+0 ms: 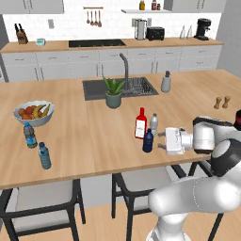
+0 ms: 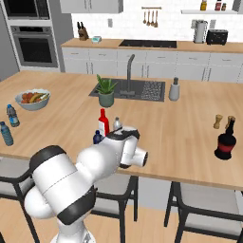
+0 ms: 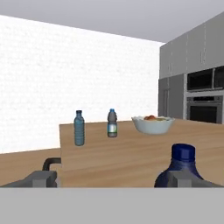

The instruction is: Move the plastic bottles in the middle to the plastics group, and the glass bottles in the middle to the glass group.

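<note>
Three bottles stand in the middle of the island: a red flat-sided glass bottle [image 1: 140, 123] with a white label, a clear greyish plastic bottle [image 1: 153, 124] and a dark navy bottle [image 1: 148, 140]. My gripper [image 1: 161, 140] is level with the navy bottle, just to its right, pointing at it. In the hand view the gripper [image 3: 113, 181] is open, and the navy bottle [image 3: 181, 166] sits low on the right, just behind the right fingertip [image 3: 183, 179]. Two blue-labelled water bottles [image 1: 30, 135] [image 1: 44, 156] stand near the island's left end. My arm partly hides the navy bottle [image 2: 97, 137].
A fruit bowl [image 1: 34, 112] sits behind the water bottles. A potted plant [image 1: 113, 92] and sink [image 1: 120, 87] lie behind the middle bottles. A dark glass bottle [image 2: 226, 140] with a red label stands at the right end, near the salt and pepper shakers [image 2: 223, 121]. Chairs stand under the island's front edge.
</note>
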Controlling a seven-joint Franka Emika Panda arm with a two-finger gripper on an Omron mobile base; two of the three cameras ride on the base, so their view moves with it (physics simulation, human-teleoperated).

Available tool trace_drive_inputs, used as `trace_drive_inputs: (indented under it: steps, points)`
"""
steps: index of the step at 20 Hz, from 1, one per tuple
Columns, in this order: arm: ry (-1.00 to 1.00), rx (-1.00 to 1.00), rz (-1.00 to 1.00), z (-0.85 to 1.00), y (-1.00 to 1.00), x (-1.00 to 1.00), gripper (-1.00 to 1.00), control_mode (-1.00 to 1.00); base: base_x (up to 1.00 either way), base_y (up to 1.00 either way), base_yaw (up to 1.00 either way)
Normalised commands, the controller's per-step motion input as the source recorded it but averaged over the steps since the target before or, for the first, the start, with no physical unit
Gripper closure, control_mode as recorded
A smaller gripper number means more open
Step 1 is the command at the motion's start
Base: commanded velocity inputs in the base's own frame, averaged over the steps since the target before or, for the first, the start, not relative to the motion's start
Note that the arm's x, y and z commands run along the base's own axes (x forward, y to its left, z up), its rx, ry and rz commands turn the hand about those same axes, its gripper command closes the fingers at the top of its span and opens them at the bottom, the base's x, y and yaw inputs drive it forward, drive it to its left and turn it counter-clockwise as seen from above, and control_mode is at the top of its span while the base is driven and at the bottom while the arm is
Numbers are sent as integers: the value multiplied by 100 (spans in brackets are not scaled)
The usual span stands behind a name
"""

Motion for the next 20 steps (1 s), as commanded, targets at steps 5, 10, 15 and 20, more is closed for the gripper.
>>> trace_drive_inputs:
  steps: [5, 10, 15, 20]
  points:
    - [2, 0, 0, -18, 0, 23, -100, -100, 0, 0, 0]
    - [0, 0, 0, -14, 0, 20, -100, -100, 0, 0, 0]
    - [0, 0, 0, -9, 0, 24, -100, -100, 0, 0, 0]
    - [0, 0, 0, -8, 0, 17, -100, -100, 0, 0, 0]
